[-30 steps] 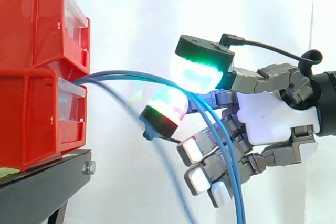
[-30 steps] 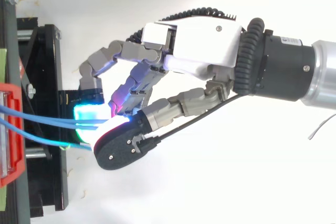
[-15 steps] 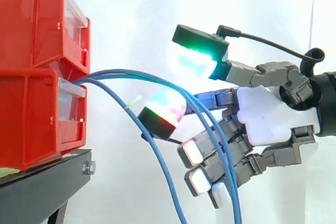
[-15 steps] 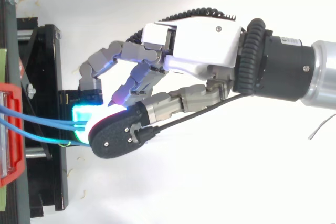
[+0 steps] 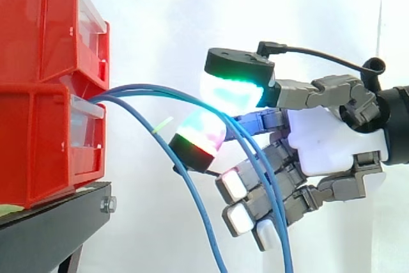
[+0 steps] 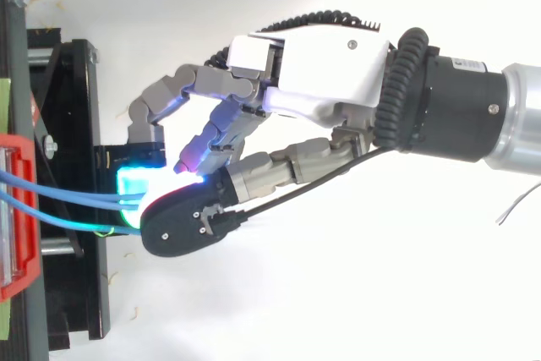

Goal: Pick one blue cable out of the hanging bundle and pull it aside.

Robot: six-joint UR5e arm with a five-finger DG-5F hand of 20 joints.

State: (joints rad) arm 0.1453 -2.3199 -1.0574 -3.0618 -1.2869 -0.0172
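Three blue cables come out of the lower red bin (image 5: 38, 145). Two of them (image 5: 166, 91) arc to the right, pass between the hand's green-glowing upper pad (image 5: 230, 91) and its pink-and-red lower pad (image 5: 201, 133), then drop in front of the curled fingers. The third cable (image 5: 204, 234) hangs free to the left of the hand. The hand (image 5: 323, 145) reaches in from the right with its two glowing pads closed on the pair. From above, the cables (image 6: 76, 196) end under the pads of the hand (image 6: 321, 73).
An upper red bin (image 5: 45, 30) sits stacked on the lower one, both on a black stand (image 5: 51, 228) at the left. A white curtain hangs behind. The stand's black frame (image 6: 72, 124) lies just left of the fingertips.
One cable was swinging apart from the other two and now hangs still on the left. The upper pad rose a little, then came down and left onto the remaining pair.
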